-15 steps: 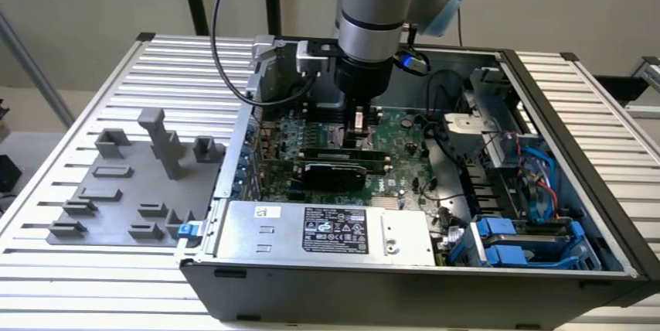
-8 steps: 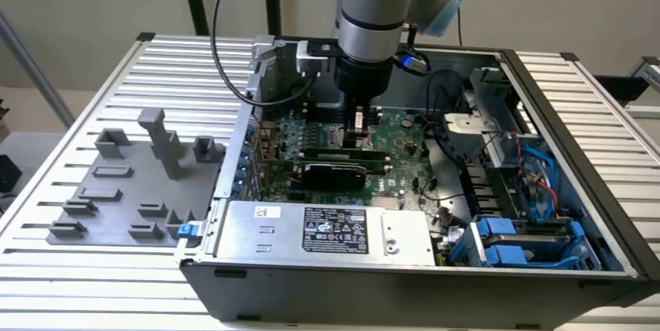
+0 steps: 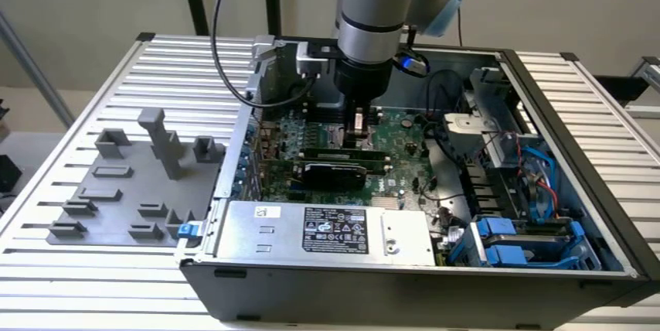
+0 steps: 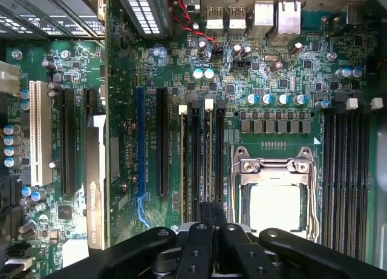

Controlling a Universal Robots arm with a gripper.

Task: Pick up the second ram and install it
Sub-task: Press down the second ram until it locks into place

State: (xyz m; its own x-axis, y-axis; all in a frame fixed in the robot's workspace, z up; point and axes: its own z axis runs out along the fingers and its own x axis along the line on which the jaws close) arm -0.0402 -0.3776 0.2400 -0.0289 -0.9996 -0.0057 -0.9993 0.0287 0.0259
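Observation:
My gripper (image 3: 358,144) reaches down into the open computer case over the green motherboard (image 3: 397,134). In the wrist view its dark fingers (image 4: 202,230) are pressed together right above the row of long black memory slots (image 4: 195,164). The second ram (image 4: 209,170) appears as a thin strip seen edge-on. It runs from between the fingers along one slot, up to a white latch (image 4: 209,103). I cannot tell how deep it sits in that slot.
The CPU socket (image 4: 281,194) lies beside the slots, with another bank of slots (image 4: 347,176) beyond it. A black expansion card (image 3: 335,172) stands in the board near the power supply (image 3: 330,230). A grey parts fixture (image 3: 129,184) sits on the table at the exterior view's left. Cables and blue drive bays (image 3: 515,242) fill the case's other side.

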